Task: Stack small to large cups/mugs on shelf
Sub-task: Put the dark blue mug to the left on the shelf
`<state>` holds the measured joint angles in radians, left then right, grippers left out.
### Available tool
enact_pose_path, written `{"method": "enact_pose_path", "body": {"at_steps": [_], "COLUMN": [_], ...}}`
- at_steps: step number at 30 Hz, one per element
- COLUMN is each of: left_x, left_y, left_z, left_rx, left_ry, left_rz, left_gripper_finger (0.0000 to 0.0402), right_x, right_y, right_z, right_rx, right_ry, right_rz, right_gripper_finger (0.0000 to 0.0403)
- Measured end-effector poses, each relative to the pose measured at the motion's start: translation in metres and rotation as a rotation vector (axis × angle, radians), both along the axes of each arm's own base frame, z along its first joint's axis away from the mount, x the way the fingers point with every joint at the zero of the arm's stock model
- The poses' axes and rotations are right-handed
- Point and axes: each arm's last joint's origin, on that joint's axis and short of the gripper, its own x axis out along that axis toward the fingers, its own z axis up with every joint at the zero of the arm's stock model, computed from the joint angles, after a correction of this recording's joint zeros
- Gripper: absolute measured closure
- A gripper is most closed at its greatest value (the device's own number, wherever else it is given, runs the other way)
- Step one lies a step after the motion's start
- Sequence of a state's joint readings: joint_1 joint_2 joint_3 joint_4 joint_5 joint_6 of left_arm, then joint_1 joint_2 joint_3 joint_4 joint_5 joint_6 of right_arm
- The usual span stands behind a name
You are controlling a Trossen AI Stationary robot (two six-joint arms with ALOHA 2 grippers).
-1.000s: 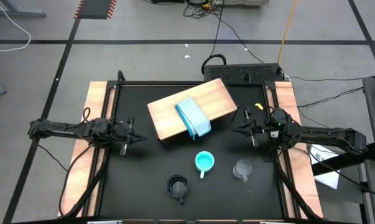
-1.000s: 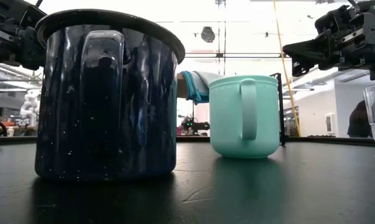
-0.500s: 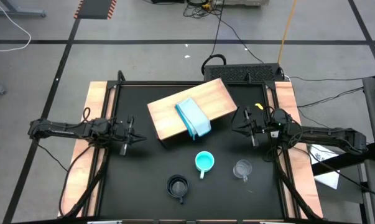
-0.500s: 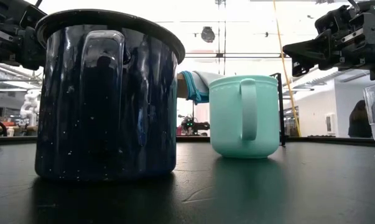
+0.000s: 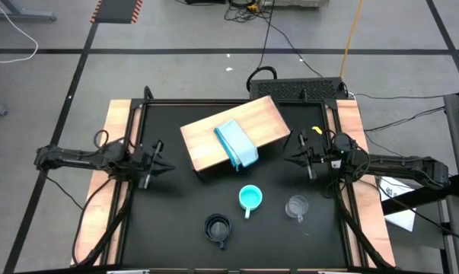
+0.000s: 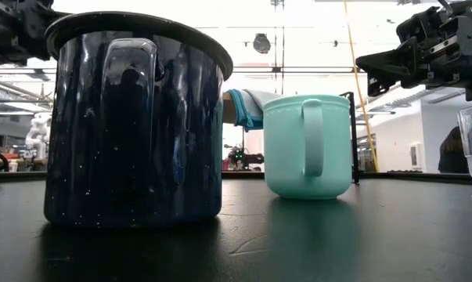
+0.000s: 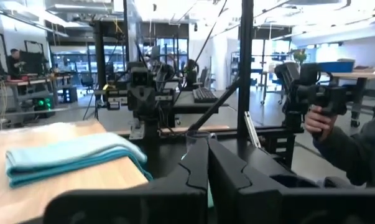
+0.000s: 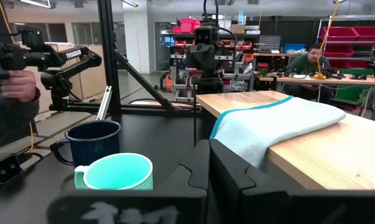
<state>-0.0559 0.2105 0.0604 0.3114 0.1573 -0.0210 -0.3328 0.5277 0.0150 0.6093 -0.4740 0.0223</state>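
The light tan wooden rectangular shelf [image 5: 233,133] lies at an angle on the far half of the black table [image 5: 176,205], and a pale blue folded cloth [image 5: 236,143] rests on top of it, across its middle. In front of the shelf, on the near half of the table, three cups stand upright and apart from each other. The turquoise plastic cup [image 5: 250,199] is nearest to the shelf, the dark navy enamel mug [image 5: 217,227] stands closer to the table's front edge on the left arm's side, and the clear see-through glass mug [image 5: 296,206] stands beside the turquoise one on the right arm's side. All three are on the table, none is on the shelf. The left gripper [image 5: 157,169] hovers at the left side of the table, pointing toward the shelf, and its two dark fingers [image 7: 193,174] are pressed together with nothing between them. The right gripper [image 5: 299,156] waits at the right side of the table, just beside the shelf's end, and its fingers [image 8: 227,171] are closed too and hold nothing. In the room behind, a person's hand [image 7: 319,121] holds a dark handle.
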Motion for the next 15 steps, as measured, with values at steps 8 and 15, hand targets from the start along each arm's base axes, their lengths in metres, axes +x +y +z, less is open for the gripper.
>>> {"method": "enact_pose_path", "body": {"at_steps": [8, 15], "left_x": [-0.002, 0.012], "left_y": [-0.001, -0.003], "left_z": [0.028, 0.05], "left_rx": [-0.032, -0.057], "left_ry": [-0.041, 0.035], "left_rz": [-0.044, -0.073], "left_gripper_finger": [0.04, 0.0401], "right_x": [0.0, 0.0], "right_y": [0.0, 0.0], "right_z": [0.0, 0.0], "right_rx": [0.0, 0.0], "right_ry": [0.0, 0.0], "right_rz": [0.0, 0.0], "right_gripper_finger": [0.0403, 0.0403]}}
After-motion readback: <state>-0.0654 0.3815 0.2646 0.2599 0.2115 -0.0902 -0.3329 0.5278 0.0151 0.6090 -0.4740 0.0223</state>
